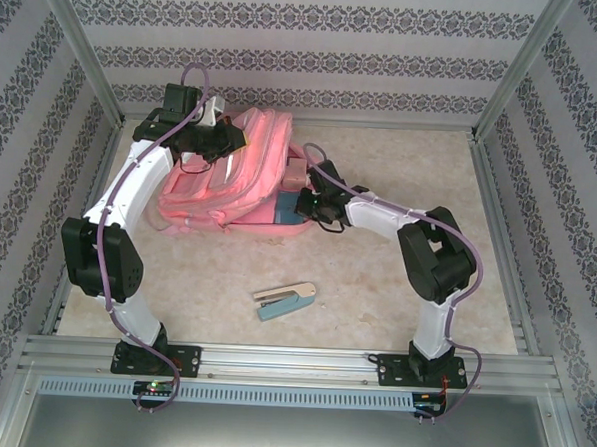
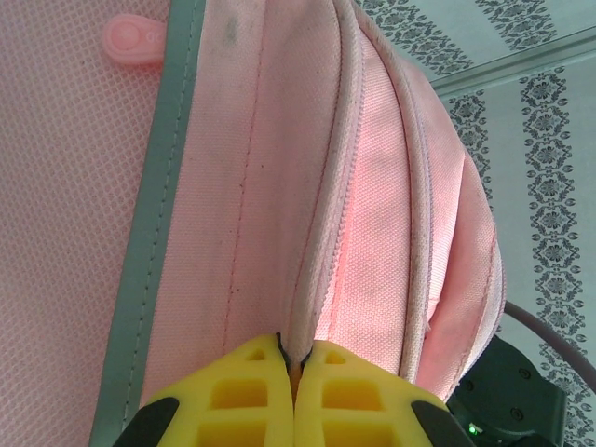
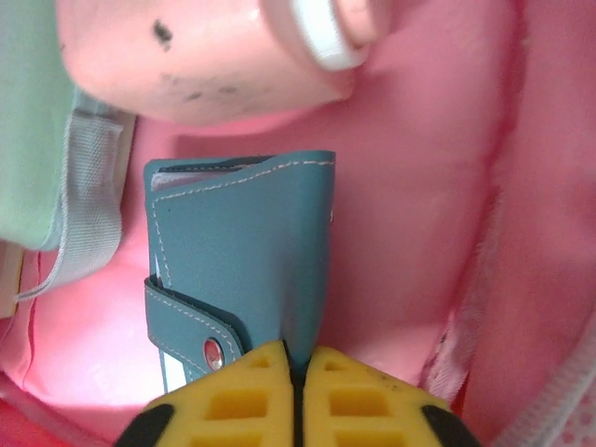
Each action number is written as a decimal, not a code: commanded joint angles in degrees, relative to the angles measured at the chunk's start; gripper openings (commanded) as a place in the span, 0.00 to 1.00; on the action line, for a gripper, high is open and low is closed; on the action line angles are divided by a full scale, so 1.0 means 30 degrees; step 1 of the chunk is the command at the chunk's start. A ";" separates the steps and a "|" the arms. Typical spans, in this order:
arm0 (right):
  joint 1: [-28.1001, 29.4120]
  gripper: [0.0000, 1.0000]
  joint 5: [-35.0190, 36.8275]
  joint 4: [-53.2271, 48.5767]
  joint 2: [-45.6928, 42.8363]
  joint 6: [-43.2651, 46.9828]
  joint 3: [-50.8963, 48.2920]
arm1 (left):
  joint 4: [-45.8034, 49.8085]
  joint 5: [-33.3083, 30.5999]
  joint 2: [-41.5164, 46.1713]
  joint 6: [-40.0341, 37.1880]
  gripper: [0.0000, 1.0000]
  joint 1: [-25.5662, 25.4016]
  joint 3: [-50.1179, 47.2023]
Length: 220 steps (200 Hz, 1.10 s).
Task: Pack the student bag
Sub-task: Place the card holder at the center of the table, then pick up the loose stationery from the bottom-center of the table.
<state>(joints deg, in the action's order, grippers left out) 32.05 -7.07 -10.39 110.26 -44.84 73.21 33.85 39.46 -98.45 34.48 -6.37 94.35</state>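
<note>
Backpack first: the student bag [image 1: 230, 185] lies flat on the table [image 1: 406, 279] in the upper centre of the top view, close to the back wall. Its long axis runs roughly up and down the frame, leaning a little to the right. The rounded end points to the upper edge and the broad straight edge faces the lower edge. Its open side faces right.

The left gripper [image 2: 293, 358] sits over the bag's upper left part. Its yellow fingers are pressed together on a fold of pink fabric right at a zipper seam. The pinched strip disappears between the pads, so how deep the hold goes is unclear.

The right gripper [image 3: 296, 361] is inside the bag's mouth, with pink lining all around it. Its fingers are closed on the thin lower edge of a teal snap-button wallet [image 3: 242, 261], which stands upright in the frame.

Above the wallet a scuffed pink bottle [image 3: 205, 65] with a white ring is cut off by the upper edge. A mint-green item [image 3: 28, 121] with a grey strap is cropped at the left, and what it is cannot be told.

From the top view the arms hide much of the bag's upper edge and its opening. A teal and cream object [image 1: 284, 301], perhaps a stapler, lies apart at lower centre.
</note>
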 commanded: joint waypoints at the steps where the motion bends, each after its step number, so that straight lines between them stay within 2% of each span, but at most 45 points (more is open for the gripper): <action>1: -0.0343 0.34 0.0342 -0.0970 0.0132 0.0598 0.1163 | -0.0052 0.0795 0.0592 -0.0358 0.00 -0.0159 0.0807; 16: -0.0245 0.52 0.0163 -0.1003 -0.0245 0.1263 0.1429 | 0.0073 0.0740 0.0643 -0.0475 0.00 -0.0160 0.0807; 43: -0.0058 0.60 -0.0165 -0.1344 -0.1698 0.2716 0.1186 | 0.0260 0.0617 0.0675 -0.0624 0.00 -0.0161 0.0782; 92: 0.0482 0.54 -0.1396 -0.2155 -0.5578 0.5933 -0.1909 | 0.0154 0.0527 0.0591 -0.0572 0.00 -0.0161 0.0866; 134: 0.2383 0.53 -0.1617 -0.3358 -0.8125 0.8386 -0.4757 | -0.0032 0.0607 0.0533 -0.0370 0.00 -0.0136 0.0780; 197: 0.5800 0.56 -0.1511 -0.5442 -0.7544 1.1302 -0.5522 | 0.0466 0.0439 0.0529 -0.0602 0.00 -0.0154 0.1144; 220: 0.6605 0.66 -0.1427 -0.5724 -0.6984 1.1845 -0.5477 | 0.0583 0.0411 0.0650 -0.0624 0.00 -0.0161 0.1075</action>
<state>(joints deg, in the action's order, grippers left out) 49.80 -11.62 -24.67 87.29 -13.56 56.71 35.14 39.03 -98.45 33.41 -6.37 95.04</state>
